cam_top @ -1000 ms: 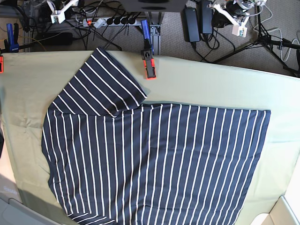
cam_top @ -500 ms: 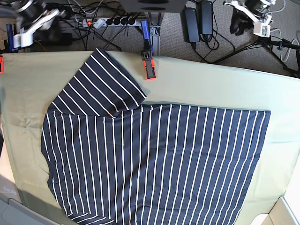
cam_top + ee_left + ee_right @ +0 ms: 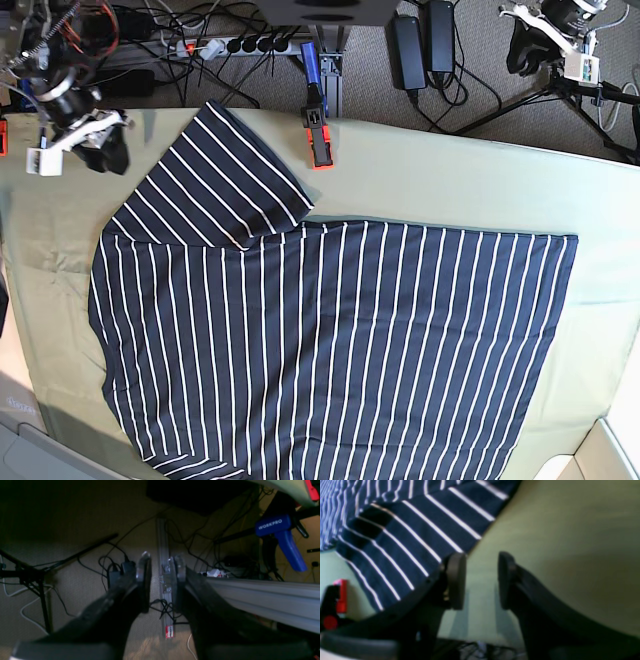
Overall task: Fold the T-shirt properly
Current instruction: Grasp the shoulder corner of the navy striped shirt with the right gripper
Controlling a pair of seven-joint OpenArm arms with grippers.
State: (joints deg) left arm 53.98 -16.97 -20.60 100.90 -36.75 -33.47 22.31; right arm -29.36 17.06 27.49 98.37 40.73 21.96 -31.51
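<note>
The fold has barely begun — the T-shirt (image 3: pixel 330 340) lies spread on the olive-green cloth (image 3: pixel 450 180) covering the desk. The right pincer (image 3: pixel 478 580), parted and empty, hovers beside its sleeve (image 3: pixel 215 180); next it must pinch that edge. The left pincer (image 3: pixel 160 567), parted and empty, hangs over the cable-strewn floor (image 3: pixel 75 580).

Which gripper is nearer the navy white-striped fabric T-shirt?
Right. The right gripper hovers beside the navy white-striped fabric T-shirt's sleeve; the left gripper is off the table, over the floor.
</note>
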